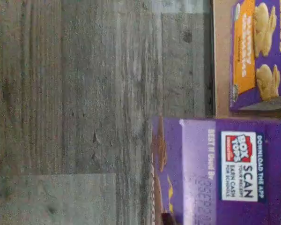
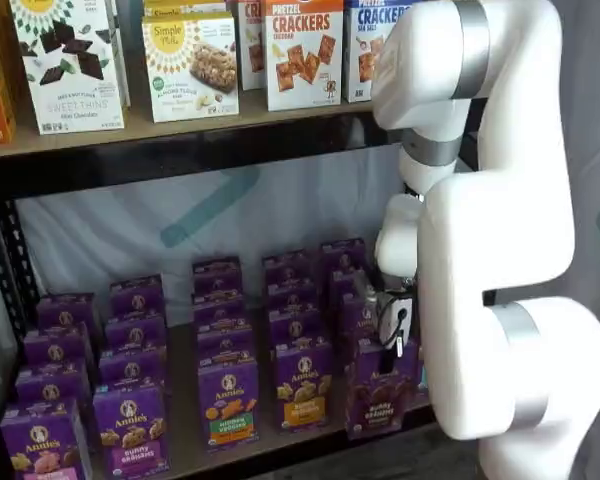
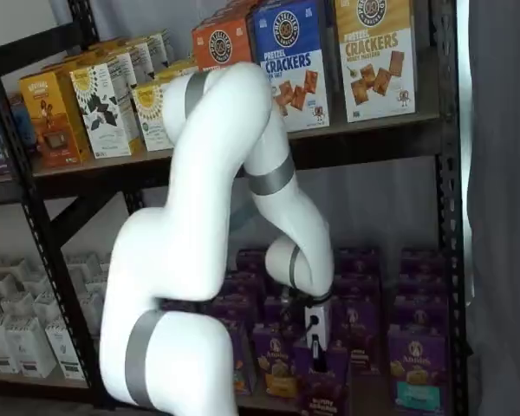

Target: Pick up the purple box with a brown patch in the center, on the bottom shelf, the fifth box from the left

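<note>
The purple box [image 2: 377,403] with the dark brown centre panel hangs second from the right in the front row, out past the front rail of the bottom shelf [image 2: 183,395]. My gripper [image 2: 394,343] comes down on its top from above and is shut on it; the fingers are mostly hidden by the white body. In the other shelf view the gripper [image 3: 317,347] sits on the same purple box [image 3: 326,394]. The wrist view shows the box's purple top flap [image 1: 234,173] with a Box Tops label, over grey floor beyond the shelf board [image 1: 221,56].
More purple cartons fill the bottom shelf in rows, among them an orange-panel one [image 2: 302,388] just left of the held box and a teal-panel one [image 3: 416,371]. Cracker boxes [image 2: 302,50] stand on the board above. My white arm [image 2: 490,250] fills the right side.
</note>
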{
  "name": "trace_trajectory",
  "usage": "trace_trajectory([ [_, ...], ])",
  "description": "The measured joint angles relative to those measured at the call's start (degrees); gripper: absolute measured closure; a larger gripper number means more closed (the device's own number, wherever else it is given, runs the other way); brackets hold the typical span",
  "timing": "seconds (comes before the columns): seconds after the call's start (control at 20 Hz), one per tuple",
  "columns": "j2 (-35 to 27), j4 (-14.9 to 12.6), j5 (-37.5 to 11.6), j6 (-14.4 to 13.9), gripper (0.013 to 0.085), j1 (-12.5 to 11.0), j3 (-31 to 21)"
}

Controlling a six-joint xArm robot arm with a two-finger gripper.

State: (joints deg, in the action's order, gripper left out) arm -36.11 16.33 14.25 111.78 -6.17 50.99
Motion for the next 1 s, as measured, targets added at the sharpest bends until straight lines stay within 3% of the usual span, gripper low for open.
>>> trace_trajectory([
  [0.15,3.1,2.0,-0.8,0.7,0.0690,1.4,-3.9],
  [0.45,7.6,2.0,-2.4,-1.0,0.0690,3.0,-9.7],
  [0.55,9.0,0.1,-2.6,-3.1,0.0690,3.3,-11.2],
  [0.7,11.5,-5.5,-1.9,-8.9,0.0690,3.6,-13.8],
  [1.0,16.5,-9.8,1.0,-15.0,0.0690,5.5,-17.6],
])
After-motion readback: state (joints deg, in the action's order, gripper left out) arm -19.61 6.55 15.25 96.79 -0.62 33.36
